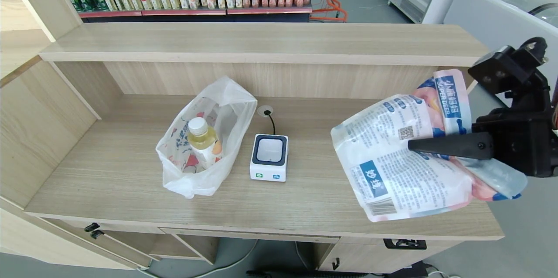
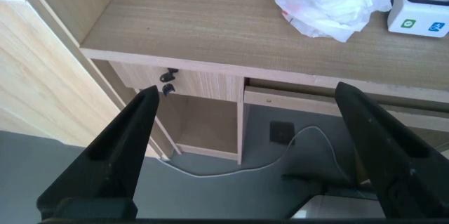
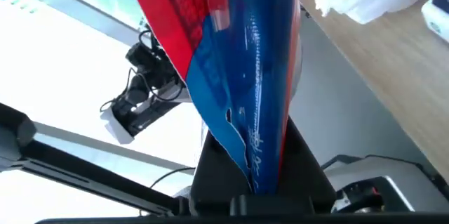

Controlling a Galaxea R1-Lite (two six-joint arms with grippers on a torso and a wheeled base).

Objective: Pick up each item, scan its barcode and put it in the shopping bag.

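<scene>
Checkout scene seen from the robot's side of the table (image 1: 109, 173). The scanner (image 1: 269, 156) sits at the centre, its window facing up so that a code can be read from above. The shopping bag (image 1: 235, 112) stands just beside it at 9 o'clock, its mouth propped open and a bottle (image 1: 202, 138) upright inside, so one item appears to be done.

At 3 o'clock from the scanner and well apart from it, the right gripper (image 1: 418, 145) holds the snack packet (image 1: 383, 160) in the air over the table's right end. Its jaws are clamped on the packet's side. One jaw lies across the printed face; the other is hidden behind and presumably presses the back. The grip leaves the barcode (image 1: 382, 206), at about 6 o'clock on the packet's face, uncovered. That code faces upward, not toward the scanner, so the packet probably needs turning over as well as carrying toward 9 o'clock.

The left gripper (image 2: 247, 94) hangs off the table's front edge, at about 7 o'clock from the bag. Its jaws are spread wide and hold nothing, which leaves the work to the right arm.
</scene>
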